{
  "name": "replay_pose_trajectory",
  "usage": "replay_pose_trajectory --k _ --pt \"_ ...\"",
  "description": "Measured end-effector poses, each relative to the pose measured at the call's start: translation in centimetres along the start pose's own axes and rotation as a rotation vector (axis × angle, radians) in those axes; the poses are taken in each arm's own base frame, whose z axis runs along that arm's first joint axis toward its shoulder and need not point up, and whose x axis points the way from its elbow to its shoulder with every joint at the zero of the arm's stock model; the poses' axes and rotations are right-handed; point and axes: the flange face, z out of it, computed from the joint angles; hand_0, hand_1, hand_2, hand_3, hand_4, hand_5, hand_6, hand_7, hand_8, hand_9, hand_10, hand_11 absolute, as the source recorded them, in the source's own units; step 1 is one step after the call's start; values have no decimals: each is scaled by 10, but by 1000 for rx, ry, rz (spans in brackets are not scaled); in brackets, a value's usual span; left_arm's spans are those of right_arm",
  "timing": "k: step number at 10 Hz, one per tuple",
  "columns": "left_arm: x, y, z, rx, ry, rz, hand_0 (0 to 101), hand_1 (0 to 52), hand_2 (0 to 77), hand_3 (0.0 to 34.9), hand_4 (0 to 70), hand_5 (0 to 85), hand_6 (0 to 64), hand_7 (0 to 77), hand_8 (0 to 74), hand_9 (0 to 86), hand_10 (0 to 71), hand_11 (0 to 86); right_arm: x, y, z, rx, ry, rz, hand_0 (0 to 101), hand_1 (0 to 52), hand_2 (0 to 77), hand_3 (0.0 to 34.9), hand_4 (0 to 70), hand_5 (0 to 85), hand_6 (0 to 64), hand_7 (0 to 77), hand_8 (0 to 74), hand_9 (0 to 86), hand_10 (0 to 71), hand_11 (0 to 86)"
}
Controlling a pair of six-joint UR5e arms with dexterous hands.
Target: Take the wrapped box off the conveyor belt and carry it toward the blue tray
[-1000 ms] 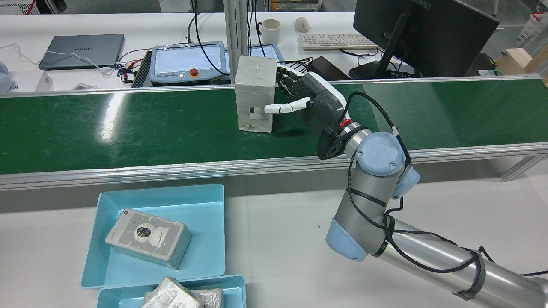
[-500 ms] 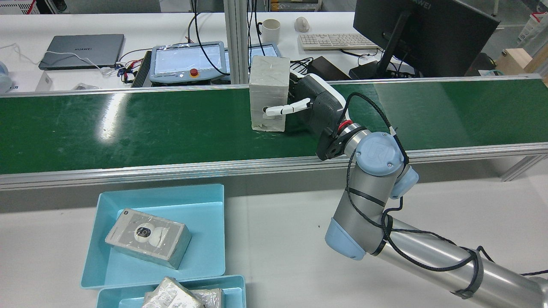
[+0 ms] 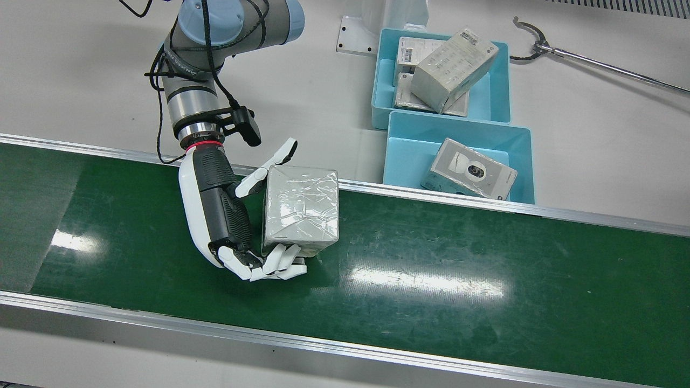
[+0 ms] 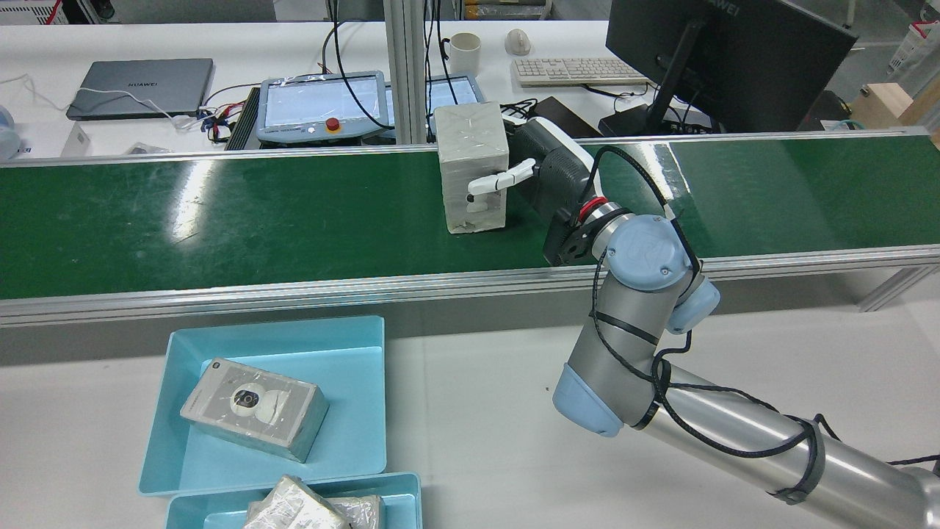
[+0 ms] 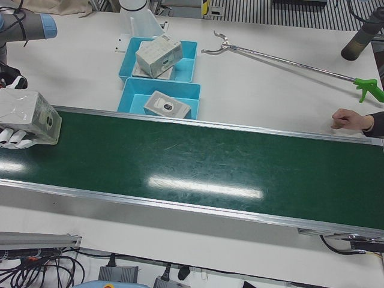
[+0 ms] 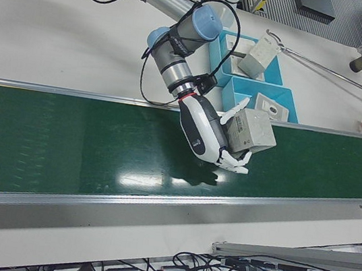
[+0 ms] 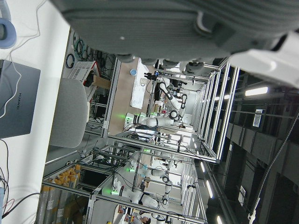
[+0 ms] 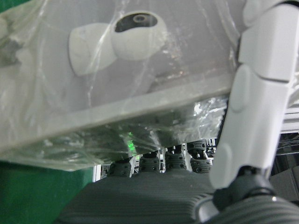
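Note:
The wrapped box [image 3: 301, 207], grey under clear film with a camera printed on one face [image 8: 117, 70], is held over the green conveyor belt [image 3: 458, 258]. My right hand [image 3: 221, 215] is shut on it: fingertips [image 3: 280, 264] curl round the far side and the thumb [image 4: 496, 180] presses the near face. In the right-front view the box [image 6: 253, 133] is tilted and looks raised off the belt, with a shadow beneath. The blue tray [image 3: 401, 161] lies beside the belt's robot-side rail. Of my left hand only the grey palm [image 7: 163, 28] shows, with a row of finger pads along its edge.
A wrapped camera box [image 3: 469, 175] lies in the blue tray. Behind it is a second blue tray [image 3: 498, 81] with several boxes. A reacher tool [image 3: 593, 59] lies on the white table. A person's hand [image 5: 348, 120] rests near the belt. A teach pendant [image 4: 323, 106] and a monitor [image 4: 727, 59] stand beyond the belt.
In the rear view the box has shifted right along the belt towards my right palm and a little nearer. The thumb has stayed on the box's front face.

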Motion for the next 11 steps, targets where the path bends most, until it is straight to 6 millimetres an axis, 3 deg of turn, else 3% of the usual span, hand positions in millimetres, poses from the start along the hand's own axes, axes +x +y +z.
replay_pose_trajectory --k 1,2,3,4,5,6,7,8,9,10,11 --pt "0 0 0 0 0 0 0 0 5 0 0 11 5 5 5 5 5 5 1 16 3 -21 5 9 456 0 0 0 224 671 393 436 464 273 425 322" --pt "0 0 0 0 0 0 0 0 5 0 0 11 5 5 5 5 5 5 2 35 8 -49 11 21 456 0 0 0 224 671 393 436 529 349 491 382" --pt "0 0 0 0 0 0 0 0 11 0 0 11 5 5 5 5 5 5 4 55 13 -78 16 34 458 0 0 0 235 698 420 518 622 442 535 420" --pt "0 0 0 0 0 0 0 0 5 0 0 11 5 5 5 5 5 5 11 74 17 -106 27 47 458 0 0 0 235 698 420 518 622 442 589 475" --pt "0 0 0 0 0 0 0 0 11 0 0 11 0 5 5 5 5 5 21 94 21 -134 44 58 451 0 0 0 262 698 447 654 682 567 660 704" --pt "0 0 0 0 0 0 0 0 11 0 0 11 0 5 5 5 5 5 34 110 23 -156 62 65 451 0 0 0 262 698 447 654 682 567 660 704" --pt "0 0 0 0 0 0 0 0 11 0 0 11 5 5 5 5 5 5 50 127 25 -178 82 68 451 0 0 0 278 704 447 687 687 649 649 731" --pt "0 0 0 0 0 0 0 0 5 0 0 11 5 5 5 5 5 5 67 143 27 -196 101 72 453 0 0 0 278 780 567 774 731 796 633 758" --pt "0 0 0 0 0 0 0 0 5 0 0 11 5 5 5 5 5 5 87 160 28 -212 124 81 453 0 0 0 278 780 567 774 731 796 633 758" --pt "0 0 0 0 0 0 0 0 5 0 0 11 5 5 5 5 5 5 107 175 30 -224 147 90 451 87 256 0 436 698 611 671 698 687 676 638" --pt "0 0 0 0 0 0 0 0 5 0 0 11 5 5 5 5 5 5 126 186 31 -231 177 97 458 44 344 0 540 698 611 698 698 693 698 714"
